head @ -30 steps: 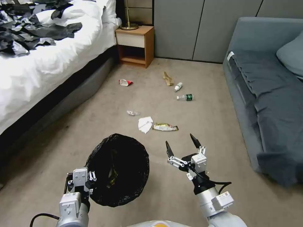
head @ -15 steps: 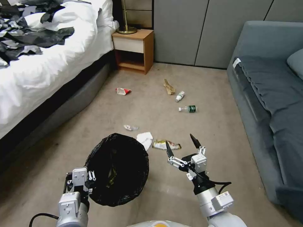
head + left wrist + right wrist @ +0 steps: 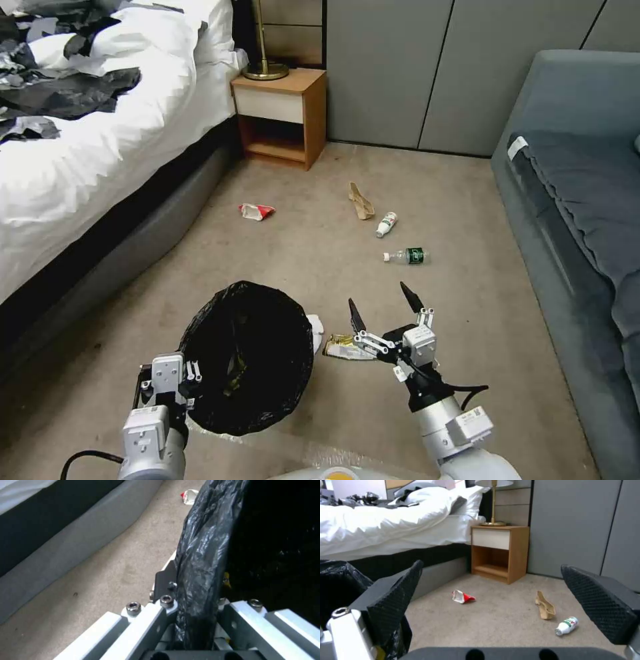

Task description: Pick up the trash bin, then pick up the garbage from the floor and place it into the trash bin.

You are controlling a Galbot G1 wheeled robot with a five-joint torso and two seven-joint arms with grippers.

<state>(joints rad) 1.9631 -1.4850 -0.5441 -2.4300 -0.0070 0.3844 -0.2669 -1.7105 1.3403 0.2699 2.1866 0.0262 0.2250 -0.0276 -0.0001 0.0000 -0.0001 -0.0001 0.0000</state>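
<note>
Base rolled forward, litter now within reach

Bin [image 3: 247, 357] kept clamped by left gripper [image 3: 195, 610]; right gripper [image 3: 385, 308], spread wide, now hangs over the gold wrapper [image 3: 341, 347].

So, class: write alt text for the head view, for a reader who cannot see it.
The left gripper holds the black-lined trash bin by its rim, while the open right gripper hovers above a gold wrapper on the carpet. Beyond lie two bottles, a tan strip and a red-white packet.

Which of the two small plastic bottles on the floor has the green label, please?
The bottle lying nearer the right gripper; the other bottle, beside the tan strip, has a white body.
</note>
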